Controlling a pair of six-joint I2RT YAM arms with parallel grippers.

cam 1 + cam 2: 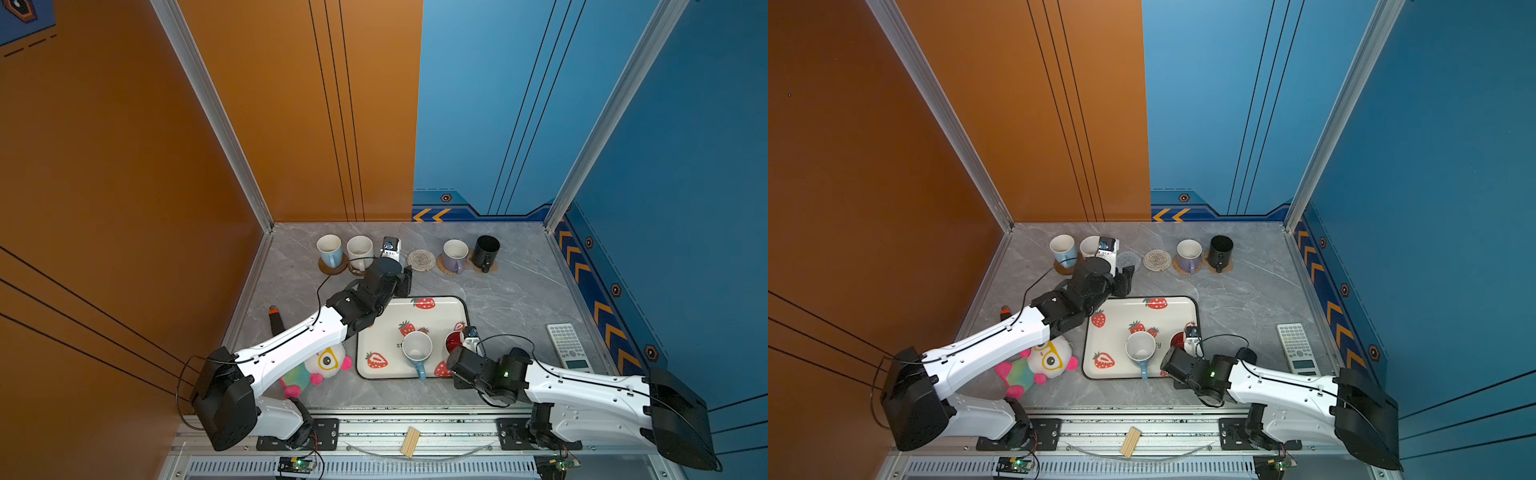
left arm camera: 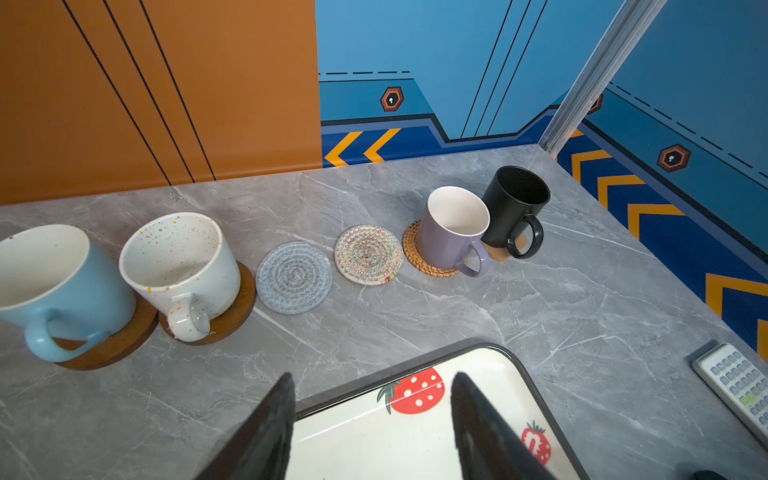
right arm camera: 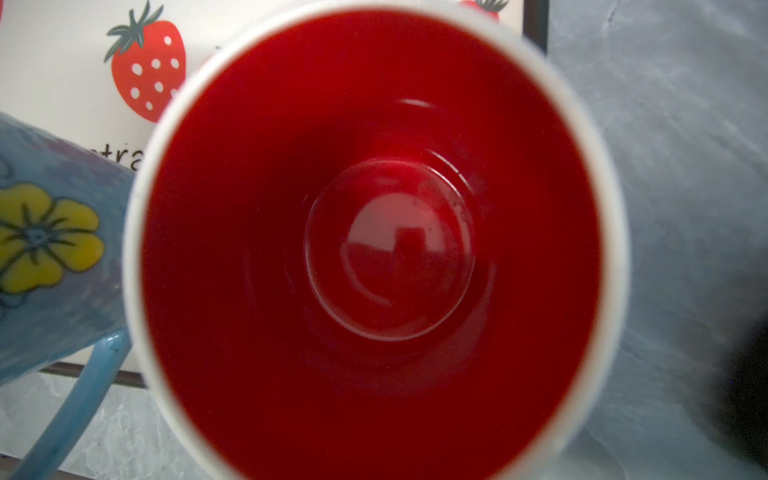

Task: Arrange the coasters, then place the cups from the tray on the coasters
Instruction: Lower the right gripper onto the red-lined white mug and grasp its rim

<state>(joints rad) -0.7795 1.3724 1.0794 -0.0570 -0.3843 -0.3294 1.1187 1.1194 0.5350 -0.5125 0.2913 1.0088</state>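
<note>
Grey marble tabletop [image 1: 519, 299] holds tray [image 3: 50, 83] lettered "stra".

The tray [image 1: 440, 320] is white with a dark rim, red strawberries with green leaves and dark lettering. The red-lined mug [image 3: 374, 249] is glossy red inside with a white rim. The flowered blue mug [image 3: 75, 307] is light blue with a yellow, dark-veined flower. The plain blue mug [image 2: 62, 286] is light blue outside and off-white inside. The speckled mug [image 2: 183, 257] is cream with orange and grey flecks. The brown discs [image 2: 237, 307] are matt medium brown. The grey coaster [image 2: 294, 277] shows woven rings, and the cream coaster [image 2: 368, 254] has multicoloured zigzags. The lavender mug [image 2: 451, 232] is cream inside. The rattan coaster [image 2: 415, 255] is tan and the black mug [image 2: 515, 203] black all over. The tabletop [image 2: 540, 311] is grey marble, white-veined.
</note>
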